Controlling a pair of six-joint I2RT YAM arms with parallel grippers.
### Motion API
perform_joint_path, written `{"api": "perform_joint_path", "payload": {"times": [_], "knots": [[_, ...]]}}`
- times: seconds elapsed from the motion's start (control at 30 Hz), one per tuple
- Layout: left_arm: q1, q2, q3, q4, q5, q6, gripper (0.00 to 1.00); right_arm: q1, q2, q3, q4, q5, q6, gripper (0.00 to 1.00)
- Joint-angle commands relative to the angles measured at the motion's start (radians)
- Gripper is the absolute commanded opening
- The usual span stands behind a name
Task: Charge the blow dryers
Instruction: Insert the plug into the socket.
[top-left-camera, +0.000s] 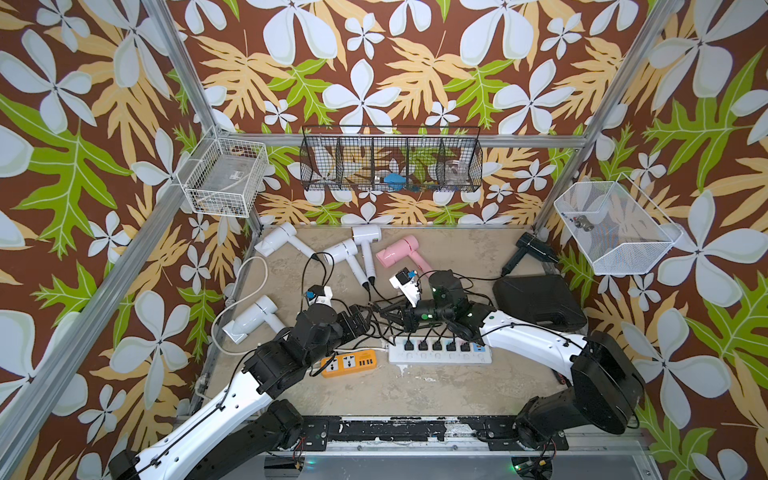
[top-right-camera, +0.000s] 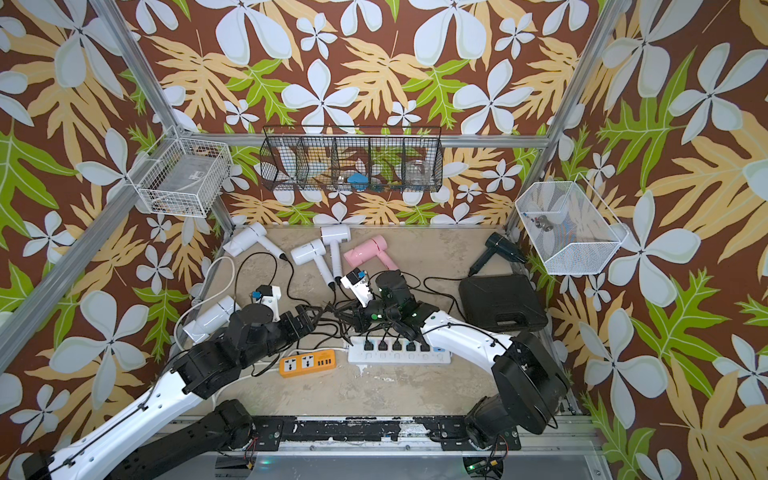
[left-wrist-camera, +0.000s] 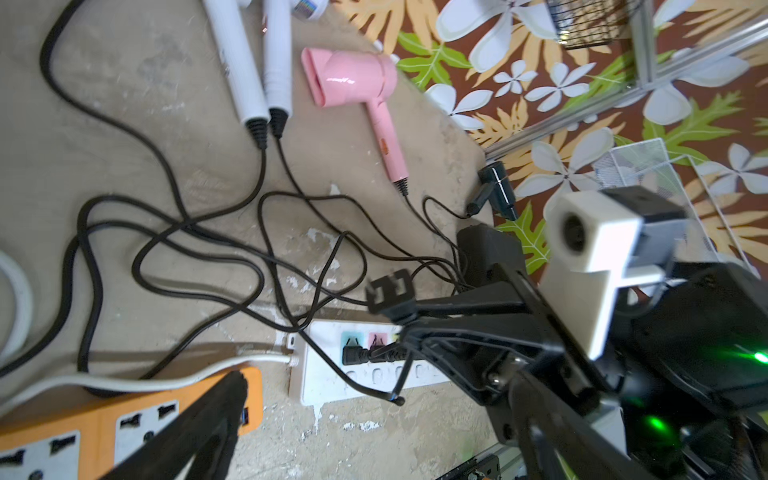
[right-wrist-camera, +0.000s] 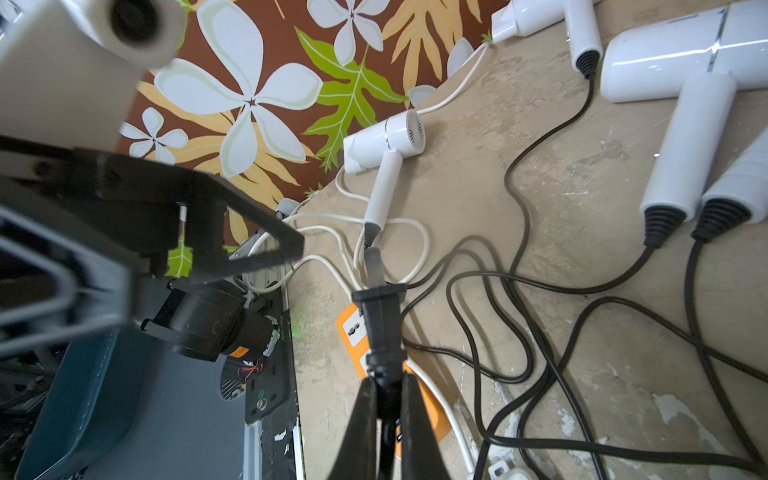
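Pinching a black plug (right-wrist-camera: 379, 316) in the right gripper (right-wrist-camera: 384, 374), up near the white power strip (top-left-camera: 440, 356), likely to hand it over to the left gripper. Spreading the left gripper (top-left-camera: 368, 318) wide just beside, holding nothing. Resting most of the blow dryers (top-left-camera: 349, 249) flat, far back on the table (top-left-camera: 457, 249).

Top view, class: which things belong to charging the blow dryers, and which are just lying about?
Job: blow dryers, white power strip, black plug in right jaws.
Lying about: black case, black wire basket, white wire basket, white mesh basket.
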Motion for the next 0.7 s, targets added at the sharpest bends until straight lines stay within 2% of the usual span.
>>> {"api": "perform_joint_path", "payload": {"times": [0.0,0.13,0.3,0.47,0.57,0.67], "knots": [[0.013,-0.005,0.036,0.031,0.015,0.183,1.0,0.0,0.016,0.022,-0.033,-0.084,-0.015,0.0],[0.074,0.0,0.035,0.066,0.163,0.243,0.99,0.0,0.042,0.047,-0.049,-0.156,-0.003,0.0],[0.231,-0.008,-0.039,0.146,0.426,0.257,0.93,-0.012,0.052,0.031,0.042,-0.287,0.071,0.0],[0.429,-0.032,-0.204,0.397,0.785,0.143,0.81,-0.042,0.06,-0.016,0.213,-0.396,0.213,0.0],[0.464,-0.038,-0.273,0.535,0.892,0.055,0.78,-0.046,0.063,-0.022,0.239,-0.416,0.243,0.0],[0.464,-0.051,-0.317,0.642,0.944,-0.01,0.78,-0.056,0.069,-0.036,0.294,-0.436,0.295,0.0]]}}
